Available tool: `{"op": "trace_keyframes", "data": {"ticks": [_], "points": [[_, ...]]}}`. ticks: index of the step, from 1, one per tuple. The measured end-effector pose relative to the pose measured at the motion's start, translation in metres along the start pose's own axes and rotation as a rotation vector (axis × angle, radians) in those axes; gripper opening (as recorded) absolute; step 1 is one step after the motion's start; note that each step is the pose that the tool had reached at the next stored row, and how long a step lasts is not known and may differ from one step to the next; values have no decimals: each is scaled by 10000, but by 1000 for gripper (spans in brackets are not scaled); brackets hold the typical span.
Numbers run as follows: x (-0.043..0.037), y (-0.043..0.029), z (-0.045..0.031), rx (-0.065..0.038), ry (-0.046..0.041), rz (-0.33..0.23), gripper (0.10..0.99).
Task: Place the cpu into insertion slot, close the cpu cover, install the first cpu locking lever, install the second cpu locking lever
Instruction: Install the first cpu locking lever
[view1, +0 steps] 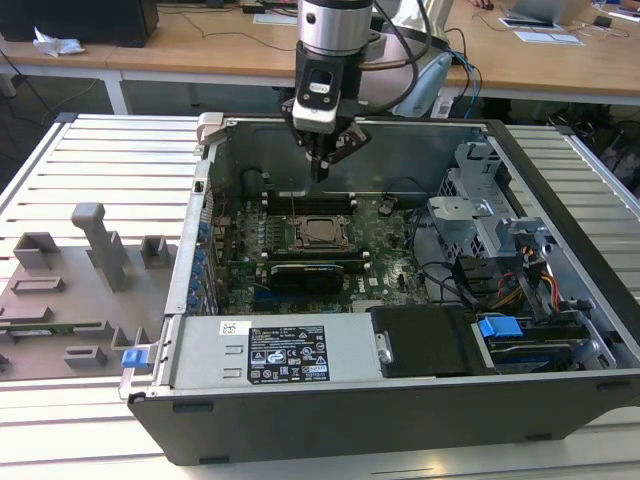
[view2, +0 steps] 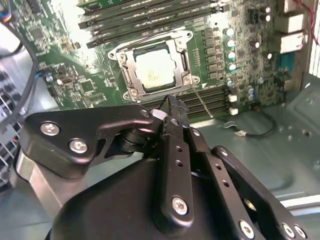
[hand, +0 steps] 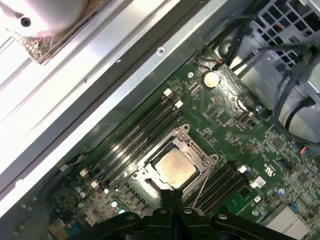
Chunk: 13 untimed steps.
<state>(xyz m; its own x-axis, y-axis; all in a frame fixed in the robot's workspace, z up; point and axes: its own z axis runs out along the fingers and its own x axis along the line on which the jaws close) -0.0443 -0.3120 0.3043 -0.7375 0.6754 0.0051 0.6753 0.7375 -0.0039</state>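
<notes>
- Over the open computer case (view1: 400, 412): one end effector (view1: 321, 170), its two fingers (view2: 175, 114) clenched together, gripping nothing.
- Seated in the one insertion slot (view2: 184, 61): one cpu (view2: 155, 70), silvery top up.
- Flat around it: one cpu cover (view2: 150, 46).
- Jutting from a socket corner: one thin lever (view2: 203, 103).
</notes>
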Motion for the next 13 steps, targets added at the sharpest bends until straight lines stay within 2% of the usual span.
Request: {"op": "trace_keyframes", "data": {"ticks": [8,12,13], "points": [[0,0,0,9,-7,-1765,106],[0,0,0,16,-11,-3038,106],[0,0,0,16,-12,-3217,106]]}}
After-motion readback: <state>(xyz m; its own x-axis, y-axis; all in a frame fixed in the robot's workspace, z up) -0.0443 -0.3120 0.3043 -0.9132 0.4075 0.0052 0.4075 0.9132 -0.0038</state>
